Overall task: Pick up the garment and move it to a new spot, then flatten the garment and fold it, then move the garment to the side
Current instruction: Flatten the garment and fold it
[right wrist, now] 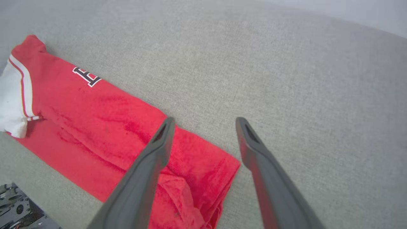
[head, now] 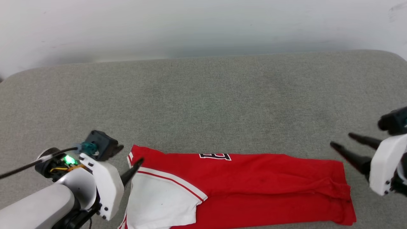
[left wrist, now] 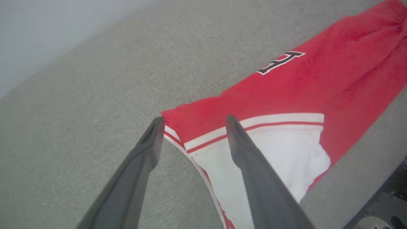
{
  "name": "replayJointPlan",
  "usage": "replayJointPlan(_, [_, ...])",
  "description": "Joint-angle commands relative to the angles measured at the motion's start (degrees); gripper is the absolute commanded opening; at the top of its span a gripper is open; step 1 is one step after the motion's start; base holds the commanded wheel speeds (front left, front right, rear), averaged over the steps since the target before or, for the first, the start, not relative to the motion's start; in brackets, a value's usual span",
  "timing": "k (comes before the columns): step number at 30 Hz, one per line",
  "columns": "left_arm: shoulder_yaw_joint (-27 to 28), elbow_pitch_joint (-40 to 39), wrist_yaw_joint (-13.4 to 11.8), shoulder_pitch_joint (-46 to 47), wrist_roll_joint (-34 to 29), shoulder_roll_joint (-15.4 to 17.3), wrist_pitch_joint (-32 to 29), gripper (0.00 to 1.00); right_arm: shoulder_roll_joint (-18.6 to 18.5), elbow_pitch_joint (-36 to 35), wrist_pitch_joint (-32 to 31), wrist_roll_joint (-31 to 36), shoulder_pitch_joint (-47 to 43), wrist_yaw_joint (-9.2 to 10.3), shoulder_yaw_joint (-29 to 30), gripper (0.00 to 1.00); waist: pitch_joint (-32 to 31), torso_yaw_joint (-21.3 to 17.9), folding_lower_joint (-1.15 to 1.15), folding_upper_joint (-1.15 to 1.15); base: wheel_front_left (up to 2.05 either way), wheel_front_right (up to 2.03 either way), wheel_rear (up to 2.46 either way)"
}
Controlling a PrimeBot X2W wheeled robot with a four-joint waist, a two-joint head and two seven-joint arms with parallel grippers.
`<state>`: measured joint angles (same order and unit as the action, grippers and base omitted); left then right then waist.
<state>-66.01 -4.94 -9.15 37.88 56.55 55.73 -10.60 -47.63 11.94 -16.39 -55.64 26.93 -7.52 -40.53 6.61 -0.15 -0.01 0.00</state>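
Observation:
The garment (head: 254, 178) is a red jersey folded into a long strip along the near edge of the grey surface, with a white red-striped sleeve (head: 159, 200) at its left end and part of a black-and-white letter on its far edge. My left gripper (head: 131, 154) hovers open over the sleeve-end corner, and the left wrist view shows its fingers straddling that corner of the garment (left wrist: 318, 86) with nothing held. Just right of the other end, my right gripper (head: 341, 139) is open. In the right wrist view the right gripper (right wrist: 205, 120) is empty above the garment's (right wrist: 105, 121) hem corner.
A grey fabric-covered table (head: 203, 105) stretches far beyond the garment, with a pale wall (head: 190, 25) behind its back edge. Dark robot hardware (right wrist: 16, 210) shows below the table's near edge.

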Motion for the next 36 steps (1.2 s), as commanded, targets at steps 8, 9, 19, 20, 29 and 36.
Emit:
replayJointPlan(8, [7.74,0.08,-13.87,-7.15,-0.86,-2.78,19.82,1.00,2.37,5.00,7.49,-0.30,-6.66,0.06,12.79,1.00,0.35,0.45,0.01,0.00,0.00,0.00,0.00])
replayJointPlan(9, [8.54,0.41,-15.25,-8.10,-1.06,-2.99,21.68,1.00,2.90,5.75,7.68,-0.38,-7.77,0.06,13.87,1.00,0.45,0.46,0.01,0.00,0.00,0.00,0.00])
replayJointPlan(19, [20.68,0.22,-25.66,-18.34,-9.41,-9.84,25.87,1.00,8.92,10.59,3.63,-1.60,-16.07,0.05,19.28,1.00,2.00,1.43,0.01,0.00,0.00,0.00,0.00])
replayJointPlan(20, [22.56,0.13,-26.11,-19.78,-11.10,-10.92,25.85,1.00,9.69,10.77,2.85,-1.83,-16.56,0.05,19.23,1.00,2.17,1.54,0.01,0.00,0.00,0.00,0.00])
replayJointPlan(29, [38.88,-0.51,-23.28,-31.51,-25.45,-23.45,25.84,1.00,15.63,11.50,-3.56,-3.91,-19.91,0.03,15.77,1.00,3.42,2.56,0.01,0.00,0.00,0.00,0.00])
replayJointPlan(36, [48.00,-0.92,-19.58,-38.52,-36.33,-32.97,25.85,1.00,18.48,11.32,-7.41,-4.31,-20.83,-0.07,11.85,1.00,3.64,3.23,0.01,0.00,0.00,0.00,0.00])
